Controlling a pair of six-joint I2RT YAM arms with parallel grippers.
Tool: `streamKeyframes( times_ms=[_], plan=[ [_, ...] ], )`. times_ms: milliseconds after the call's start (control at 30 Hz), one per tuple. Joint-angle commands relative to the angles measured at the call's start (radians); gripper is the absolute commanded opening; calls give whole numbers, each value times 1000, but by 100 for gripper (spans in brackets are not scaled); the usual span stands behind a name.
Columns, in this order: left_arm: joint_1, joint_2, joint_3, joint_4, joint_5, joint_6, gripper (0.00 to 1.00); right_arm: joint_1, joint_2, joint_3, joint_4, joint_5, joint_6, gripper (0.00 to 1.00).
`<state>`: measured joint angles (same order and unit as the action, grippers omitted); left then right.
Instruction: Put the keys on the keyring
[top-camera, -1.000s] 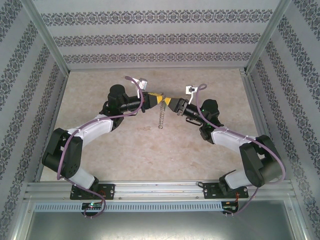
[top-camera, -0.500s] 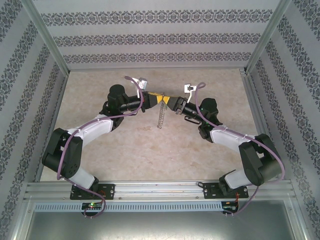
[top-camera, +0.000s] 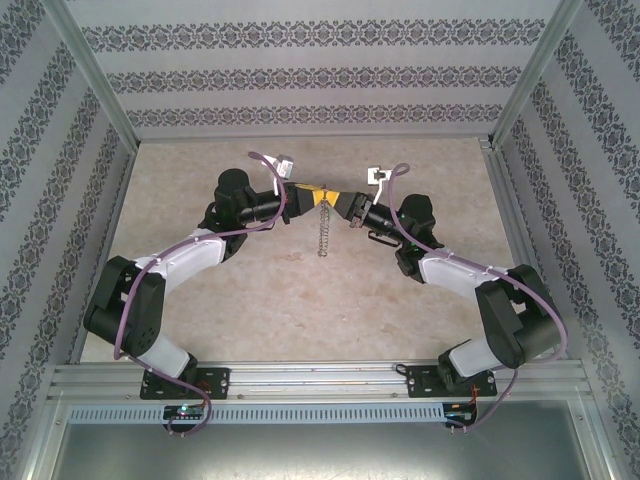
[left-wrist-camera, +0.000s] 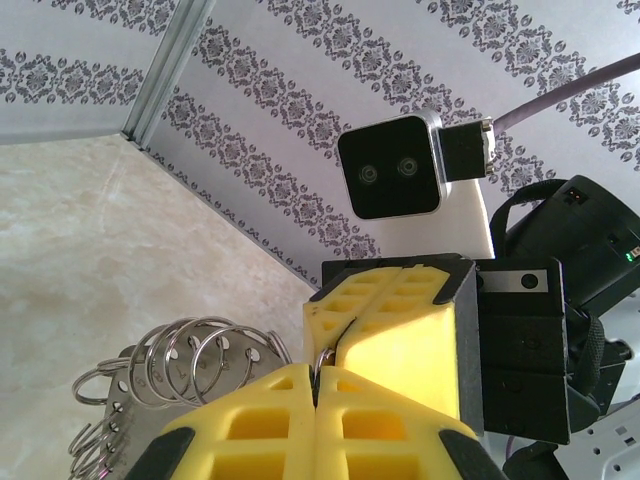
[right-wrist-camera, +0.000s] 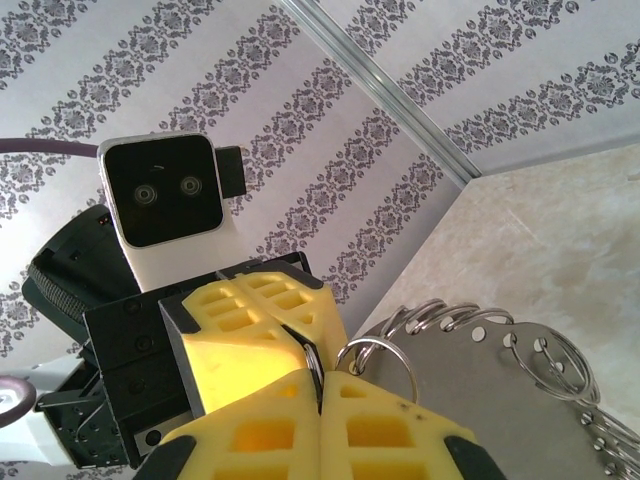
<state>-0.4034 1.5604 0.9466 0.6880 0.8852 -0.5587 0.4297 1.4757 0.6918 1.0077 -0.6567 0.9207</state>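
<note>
The keyring (top-camera: 321, 232) hangs edge-on below the two grippers, which meet above mid-table. Close up it is a grey metal plate (right-wrist-camera: 490, 400) with holes along its rim, fringed with several small silvery split rings (left-wrist-camera: 200, 352). My left gripper (top-camera: 317, 196) is shut, with a thin ring of that fringe (left-wrist-camera: 326, 358) caught in its seam (left-wrist-camera: 318, 378). Tip to tip with it, my right gripper (top-camera: 336, 201) is shut on the same thin ring (right-wrist-camera: 312, 362), its own tips (right-wrist-camera: 320, 388) touching the left's yellow pads (right-wrist-camera: 262, 325). The keys are out of view.
The beige tabletop (top-camera: 300, 290) lies below the hanging keyring. Patterned walls and aluminium posts (top-camera: 100, 90) close in the back and sides. The right wrist's white camera (left-wrist-camera: 393, 166) faces the left one at close range.
My right gripper has slid left until its tips met the left gripper, and its jaws have closed. The left arm and the hanging keyring have stayed put.
</note>
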Motion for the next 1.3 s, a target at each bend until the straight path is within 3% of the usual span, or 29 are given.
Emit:
streamKeyframes(
  times_ms=[0,400,833,1267],
  plan=[
    [-3,4,3,65,31,3,0,12,8,26,43,-33,-5,0],
    [-3,3,14,29,25,20,1,12,1,21,29,-37,-25,0],
    [-2,-9,27,-36,10,66,38,11,-5,21,9,-54,-54,0],
    [25,-38,79,-204,14,174,50,-43,-6,41,-83,-116,-108,0]
  ],
)
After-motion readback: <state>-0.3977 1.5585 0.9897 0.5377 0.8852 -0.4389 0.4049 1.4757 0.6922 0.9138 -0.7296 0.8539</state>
